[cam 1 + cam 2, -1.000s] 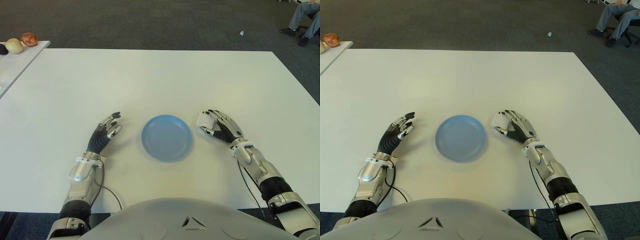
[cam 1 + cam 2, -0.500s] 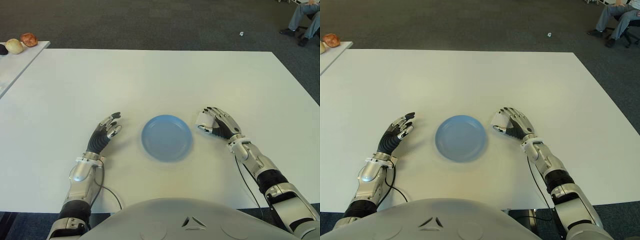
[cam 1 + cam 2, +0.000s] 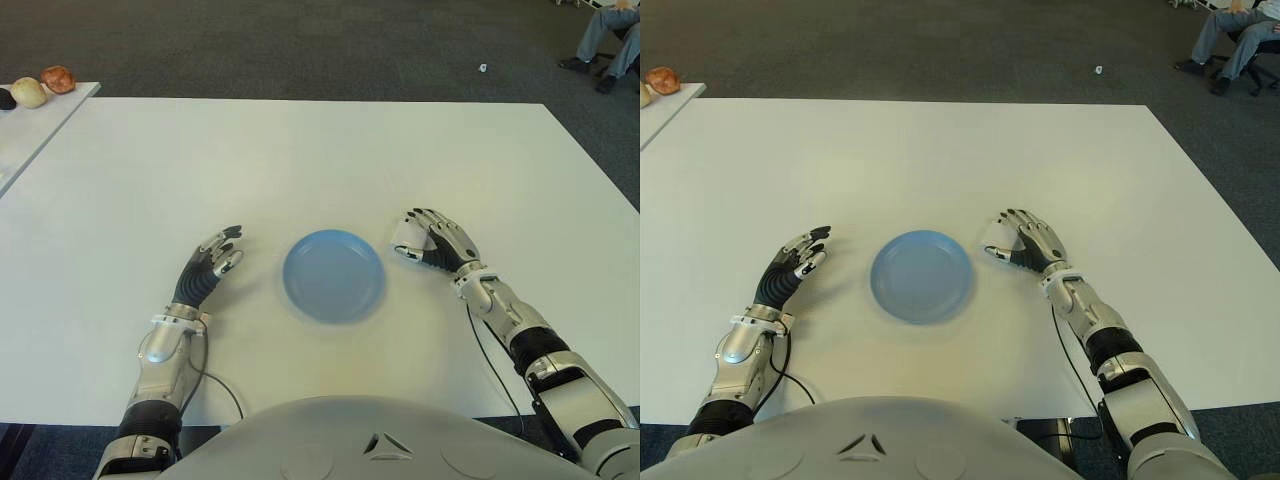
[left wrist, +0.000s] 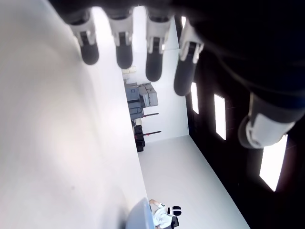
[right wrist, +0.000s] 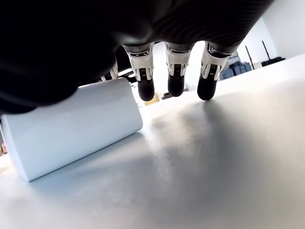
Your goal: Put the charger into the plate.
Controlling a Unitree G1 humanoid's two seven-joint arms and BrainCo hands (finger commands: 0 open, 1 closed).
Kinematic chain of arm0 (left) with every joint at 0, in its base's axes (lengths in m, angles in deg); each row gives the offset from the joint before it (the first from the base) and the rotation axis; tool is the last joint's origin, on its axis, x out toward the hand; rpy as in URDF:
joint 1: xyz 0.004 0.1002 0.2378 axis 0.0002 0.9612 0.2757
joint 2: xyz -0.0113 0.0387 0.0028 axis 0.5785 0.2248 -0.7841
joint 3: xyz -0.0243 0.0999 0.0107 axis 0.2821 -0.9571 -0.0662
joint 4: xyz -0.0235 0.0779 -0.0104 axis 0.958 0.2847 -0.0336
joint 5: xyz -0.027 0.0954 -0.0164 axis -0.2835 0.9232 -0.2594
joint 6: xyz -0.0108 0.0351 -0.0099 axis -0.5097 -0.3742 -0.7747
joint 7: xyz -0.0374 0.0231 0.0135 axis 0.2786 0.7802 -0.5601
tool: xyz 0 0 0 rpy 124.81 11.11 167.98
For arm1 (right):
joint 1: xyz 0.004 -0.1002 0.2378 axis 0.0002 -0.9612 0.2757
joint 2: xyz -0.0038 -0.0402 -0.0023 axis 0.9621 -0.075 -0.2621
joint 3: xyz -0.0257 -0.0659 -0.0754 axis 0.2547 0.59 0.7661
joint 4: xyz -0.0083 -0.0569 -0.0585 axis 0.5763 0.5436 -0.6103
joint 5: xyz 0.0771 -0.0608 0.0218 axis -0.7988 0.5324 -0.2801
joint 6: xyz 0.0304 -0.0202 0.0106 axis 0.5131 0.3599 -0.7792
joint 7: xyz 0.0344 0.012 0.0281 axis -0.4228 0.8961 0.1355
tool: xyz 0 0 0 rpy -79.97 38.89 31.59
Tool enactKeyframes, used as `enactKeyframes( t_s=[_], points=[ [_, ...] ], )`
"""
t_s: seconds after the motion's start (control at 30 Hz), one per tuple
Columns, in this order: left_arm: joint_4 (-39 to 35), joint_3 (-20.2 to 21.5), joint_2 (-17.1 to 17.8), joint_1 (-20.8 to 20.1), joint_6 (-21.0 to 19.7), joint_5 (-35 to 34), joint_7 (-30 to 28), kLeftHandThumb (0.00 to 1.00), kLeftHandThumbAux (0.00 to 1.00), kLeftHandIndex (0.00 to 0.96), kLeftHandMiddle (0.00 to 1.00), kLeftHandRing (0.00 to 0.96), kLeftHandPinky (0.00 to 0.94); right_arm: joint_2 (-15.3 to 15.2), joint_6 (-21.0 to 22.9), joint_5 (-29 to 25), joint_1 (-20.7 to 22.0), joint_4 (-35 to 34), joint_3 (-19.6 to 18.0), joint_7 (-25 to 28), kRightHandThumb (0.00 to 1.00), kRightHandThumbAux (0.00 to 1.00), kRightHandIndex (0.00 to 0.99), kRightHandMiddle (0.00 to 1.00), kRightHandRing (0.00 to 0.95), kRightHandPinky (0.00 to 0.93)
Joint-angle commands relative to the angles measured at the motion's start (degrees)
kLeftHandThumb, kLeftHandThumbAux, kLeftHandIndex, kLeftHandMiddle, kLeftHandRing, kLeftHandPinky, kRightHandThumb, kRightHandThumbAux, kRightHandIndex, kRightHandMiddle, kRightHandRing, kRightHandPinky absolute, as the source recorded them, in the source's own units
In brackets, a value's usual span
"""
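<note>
The white charger (image 5: 71, 129) lies on the white tabletop (image 3: 320, 160) just right of the blue plate (image 3: 333, 275), mostly hidden under the right hand (image 3: 432, 243); its fingers (image 5: 146, 86) are extended over it, not closed on it; no writing shows on its visible face; the left hand (image 3: 208, 265) shows left of the plate, fingers spread and empty; a seated person (image 3: 607, 30) is cut off at the far right corner.

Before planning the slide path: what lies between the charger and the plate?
Only bare table, in both eye views; charger sits under the right hand, beside the plate.
</note>
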Motion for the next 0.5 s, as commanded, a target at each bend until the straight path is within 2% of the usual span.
enactKeyframes(
  t_s=[0.03, 0.5],
  points=[
    [5.4, -0.8, -1.8, 5.5, -1.2, 1.1, -0.5, 0.000, 0.490, 0.276, 0.169, 0.106, 0.071, 1.5, 1.0, 1.1, -2.1, 2.7, 2.3, 1.0, 0.255, 0.186, 0.000, 0.000, 0.000, 0.000],
    [4.7, -0.9, -1.4, 5.7, -1.1, 0.9, -1.0, 0.000, 0.480, 0.269, 0.163, 0.107, 0.080, -0.3, 1.6, 2.2, -2.2, 1.1, 3.9, 1.8, 0.249, 0.197, 0.000, 0.000, 0.000, 0.000]
  ],
)
